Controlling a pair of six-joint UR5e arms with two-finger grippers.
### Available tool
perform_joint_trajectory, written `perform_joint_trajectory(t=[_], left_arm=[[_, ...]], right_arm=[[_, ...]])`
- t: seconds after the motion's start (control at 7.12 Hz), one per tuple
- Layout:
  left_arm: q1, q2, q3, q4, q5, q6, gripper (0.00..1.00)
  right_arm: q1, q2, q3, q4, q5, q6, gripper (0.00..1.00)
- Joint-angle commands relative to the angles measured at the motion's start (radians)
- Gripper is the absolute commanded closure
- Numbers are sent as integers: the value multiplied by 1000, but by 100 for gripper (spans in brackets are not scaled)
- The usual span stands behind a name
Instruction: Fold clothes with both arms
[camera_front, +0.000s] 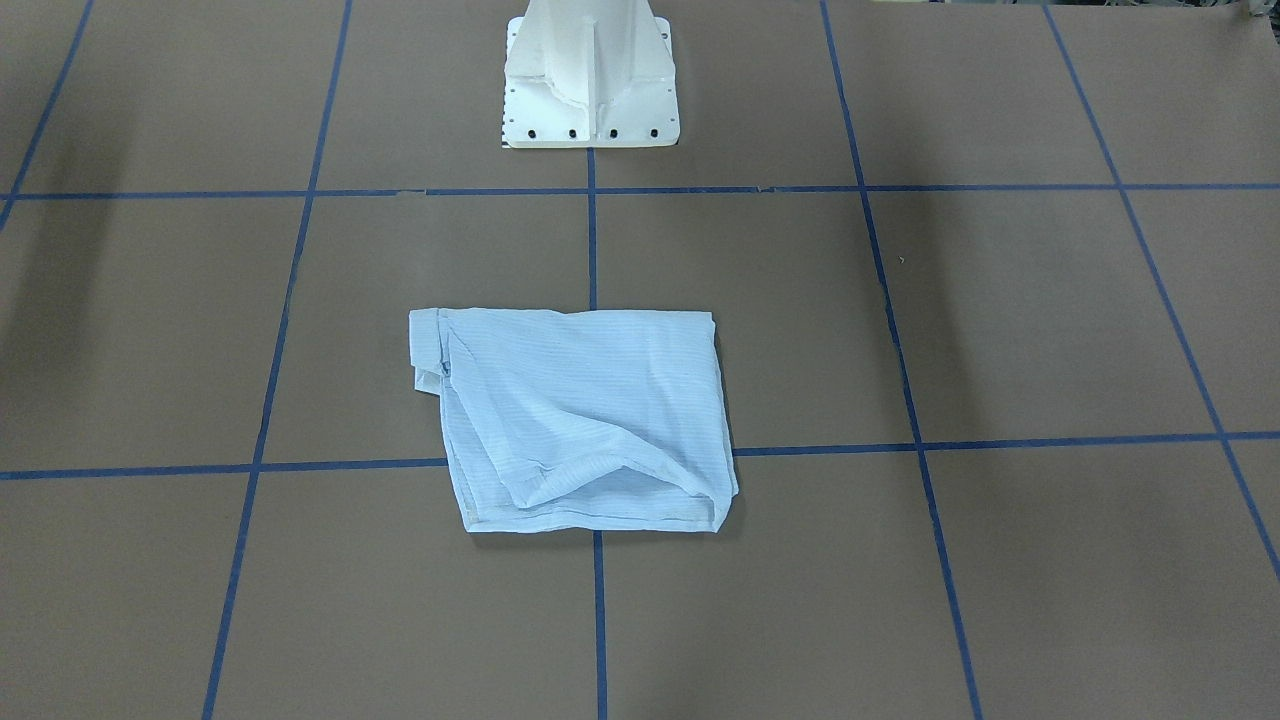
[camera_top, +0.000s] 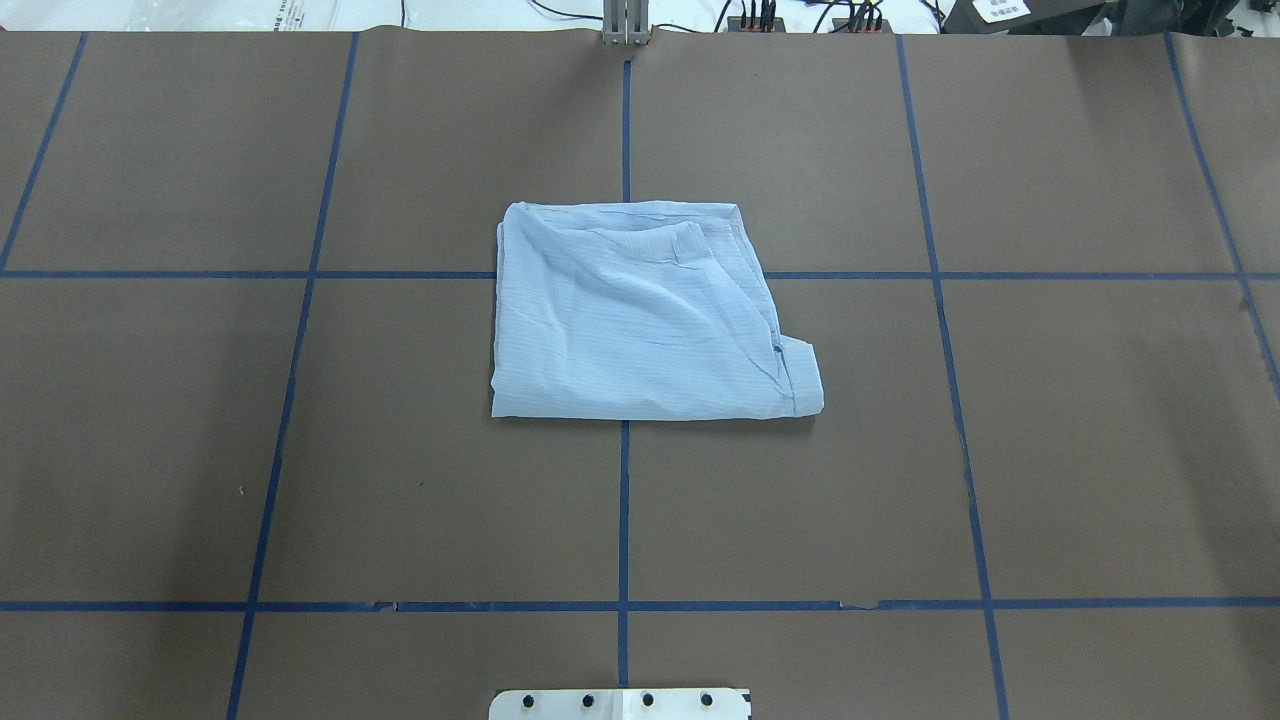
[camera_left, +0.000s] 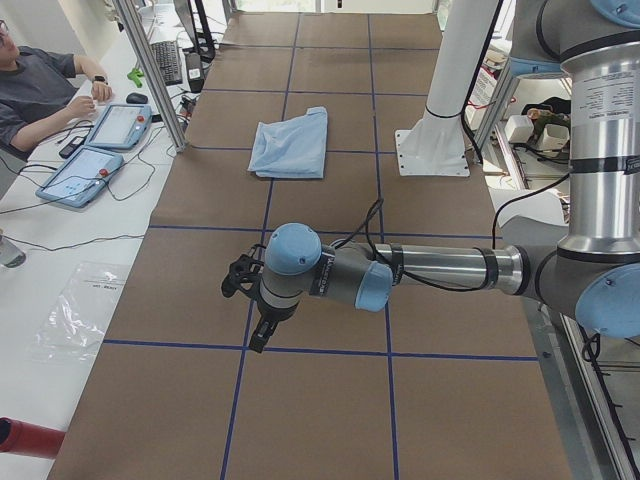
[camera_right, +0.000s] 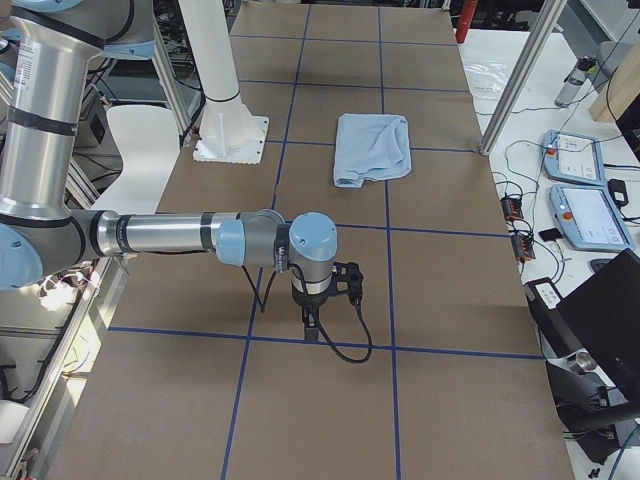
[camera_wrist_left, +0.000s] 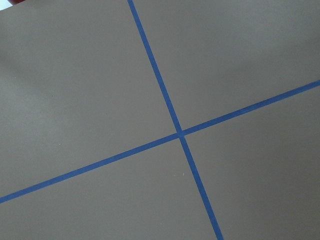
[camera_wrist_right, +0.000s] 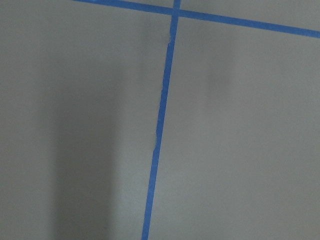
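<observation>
Where the shirt (camera_front: 575, 420) lies folded, its edges clear the pedestal (camera_front: 590, 90) well.

Shirt (camera_top: 640, 320): on table (camera_top: 200, 450), centre, in front of pedestal base (camera_front: 590, 100). Left arm (camera_left: 440, 268), right arm (camera_right: 170, 235): over opposite table ends, well apart from shirt.

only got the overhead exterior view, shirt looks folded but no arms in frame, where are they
observer: both are outside your frame: the grey and silver tubular left arm and right arm stretch low over the brown table, far from the light blue striped shirt
operator: grippers open or shut
observer: cannot tell; the black left gripper and right gripper point down, and the wrist cameras show only brown paper with blue tape lines
</observation>
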Motion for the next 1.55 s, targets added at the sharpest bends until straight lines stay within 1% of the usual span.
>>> perform_joint_trajectory(t=[0.0, 0.28, 0.42, 1.12, 1.41], left_arm=[[0, 6, 9, 2, 4, -4, 0], [0, 8, -8, 3, -1, -4, 0], [0, 6, 10, 2, -1, -4, 0], [0, 8, 12, 2, 6, -4, 0], [0, 28, 17, 5, -2, -2, 0]], right_arm=[[1, 0, 0, 1, 1, 3, 0], [1, 0, 1, 1, 1, 3, 0], [1, 0, 1, 1, 1, 4, 0], [1, 0, -3, 1, 1, 9, 0], [1, 0, 1, 3, -3, 70, 0]])
